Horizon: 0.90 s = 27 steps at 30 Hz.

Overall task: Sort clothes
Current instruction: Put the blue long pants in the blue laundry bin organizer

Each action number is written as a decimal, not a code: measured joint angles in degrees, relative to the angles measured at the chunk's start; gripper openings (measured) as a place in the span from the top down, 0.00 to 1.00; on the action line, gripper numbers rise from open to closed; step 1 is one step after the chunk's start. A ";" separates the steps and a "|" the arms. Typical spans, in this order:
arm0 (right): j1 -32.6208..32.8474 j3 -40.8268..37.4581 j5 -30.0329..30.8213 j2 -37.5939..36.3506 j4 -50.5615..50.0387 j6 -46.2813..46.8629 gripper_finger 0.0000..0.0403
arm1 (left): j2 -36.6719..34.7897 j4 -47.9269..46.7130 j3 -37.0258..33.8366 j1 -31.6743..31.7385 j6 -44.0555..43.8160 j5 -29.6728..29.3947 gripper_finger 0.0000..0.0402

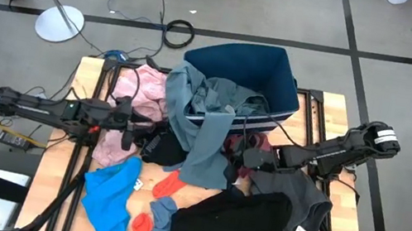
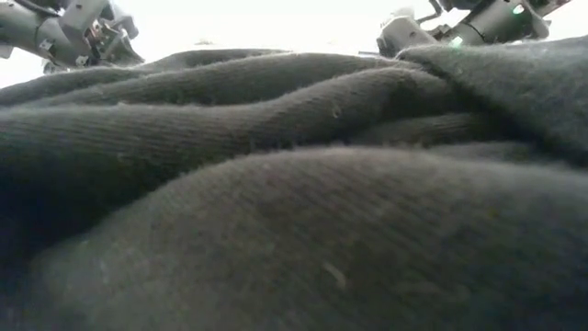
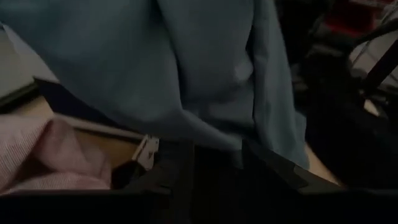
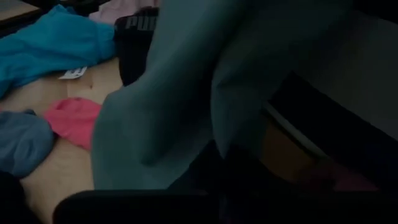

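A grey-blue garment hangs over the near rim of the navy bin, and its lower end lies on the table. My right gripper is at that garment's right edge, shut on it, beside a maroon piece. My left gripper stands open between the pink garment and a black piece; the grey-blue cloth hangs just ahead of its fingers. Toward the near edge lie a bright blue garment, red socks, a blue sock, a black garment and a dark grey one. My right gripper has the grey-blue garment by a fold at its hanging right edge, coming slanting down from the table's right side. The dark fingers hide the pinch itself, so one layer or several cannot be told. The garment stays draped on the bin, its lower end on the table.
The black garment fills the low view right up to the camera. Beyond the table's far edge are cables and a white lamp base on the floor. Bare wood shows at the table's left front.
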 joint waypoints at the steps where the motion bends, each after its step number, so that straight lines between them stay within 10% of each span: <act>1: 0.29 0.22 0.00 0.00 -0.07 -0.05 0.99 | 0.86 0.02 -0.01 0.00 -0.45 0.00 0.65; 27: 1.72 7.41 -0.31 0.02 -2.94 -5.51 1.00 | 25.89 22.81 -0.03 4.66 -25.24 -8.13 0.65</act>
